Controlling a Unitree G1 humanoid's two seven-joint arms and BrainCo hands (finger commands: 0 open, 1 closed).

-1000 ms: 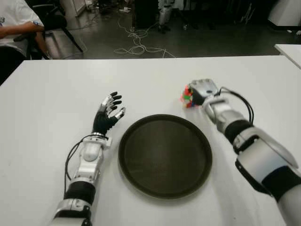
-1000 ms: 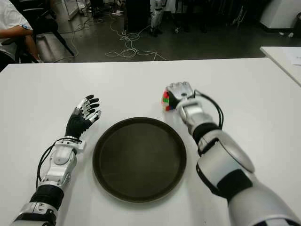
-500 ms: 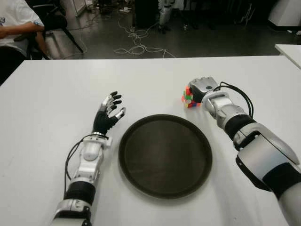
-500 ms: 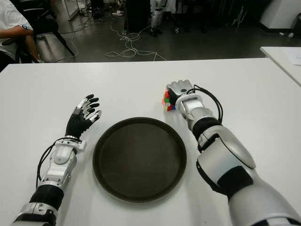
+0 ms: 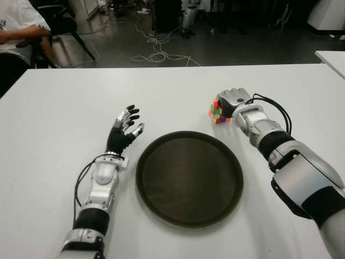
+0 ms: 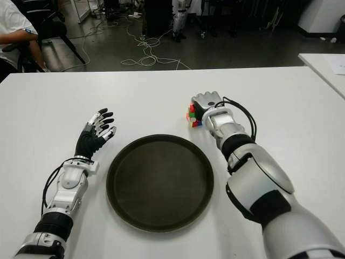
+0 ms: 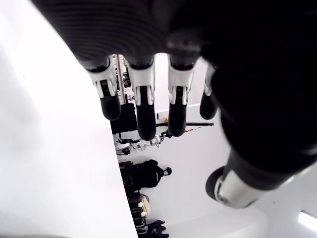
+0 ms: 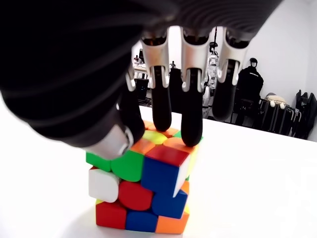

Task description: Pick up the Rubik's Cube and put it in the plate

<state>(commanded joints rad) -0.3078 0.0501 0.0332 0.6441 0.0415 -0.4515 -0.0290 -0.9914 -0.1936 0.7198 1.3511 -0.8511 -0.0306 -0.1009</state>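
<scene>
Fingers [image 8: 162,99] of the right hand [image 5: 233,100] curl onto the Rubik's Cube [image 5: 216,111], w/ it sitting on the white table [image 5: 64,108] just beyond the plate [image 5: 189,178] rim, left hand [image 5: 124,131] spread, empty, beside the plate's left edge.

A Rubik's Cube [image 8: 142,186] showing red, blue, green, orange, yellow and white squares, with a plain dark brown plate [image 5: 188,178] on a white table [image 5: 59,113]; each silver-and-black robot hand [image 5: 125,128] has black fingertips.
</scene>
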